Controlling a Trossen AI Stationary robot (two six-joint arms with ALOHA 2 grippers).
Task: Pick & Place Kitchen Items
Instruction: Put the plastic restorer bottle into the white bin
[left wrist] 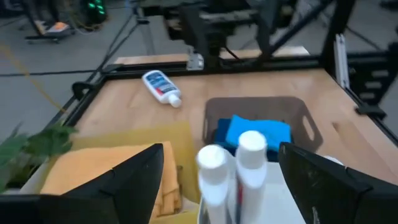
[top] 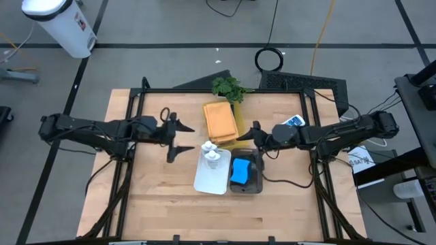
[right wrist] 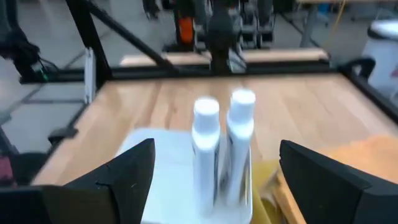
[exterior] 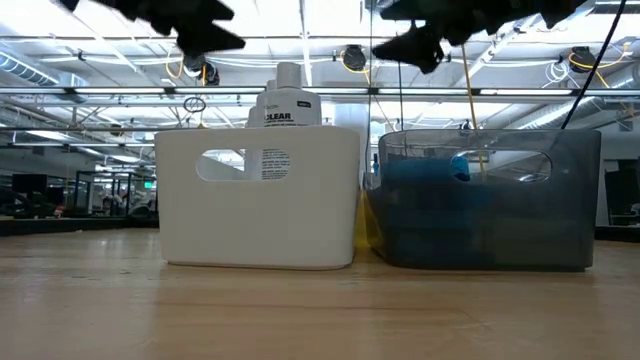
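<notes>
Two white capped bottles (top: 212, 156) stand upright in a white bin (top: 208, 180) at the table's middle. Beside it on the right, a grey bin (top: 253, 182) holds a bright-blue sponge (top: 240, 170). An orange-tan folded cloth (top: 221, 120) lies on a yellow container (top: 230, 141) behind the bins. Another white bottle (top: 294, 121) lies on its side on the table at the right. My left gripper (top: 188, 138) hangs open above the table, left of the white bin. My right gripper (top: 253, 138) hangs open over the grey bin's far edge.
A leafy green plant (top: 228, 87) stands at the table's far edge, behind the cloth. A black frame rail (top: 225, 90) runs around the table. Bare wood (top: 204, 218) stretches across the near part of the table.
</notes>
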